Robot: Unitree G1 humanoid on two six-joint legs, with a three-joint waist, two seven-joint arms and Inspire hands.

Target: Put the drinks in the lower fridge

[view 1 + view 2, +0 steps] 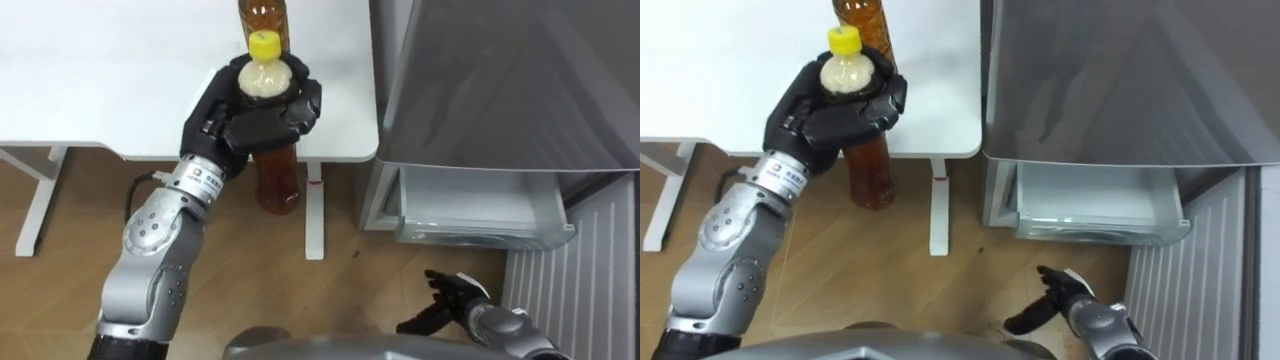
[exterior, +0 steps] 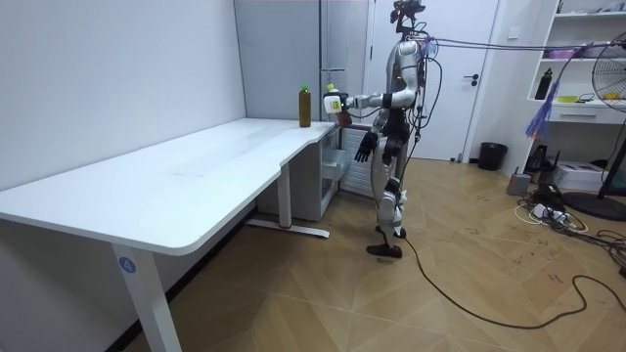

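white table (image 1: 100, 80), long, top mostly bare, white legs on wood floor (image 1: 80, 220). amber bottle (image 1: 264, 14) upright near the table's right end. left hand (image 1: 262, 122), fingers curled round a yellow-capped drink bottle (image 1: 279, 178), held upright in the air just off the table's near edge. narrow strip of floor between table leg and grey fridge (image 1: 500, 80); its lower compartment (image 1: 480, 205) stands open. right hand (image 1: 452, 296) low before it, fingers loosely spread, holding nothing. room view: wide open floor behind the robot.
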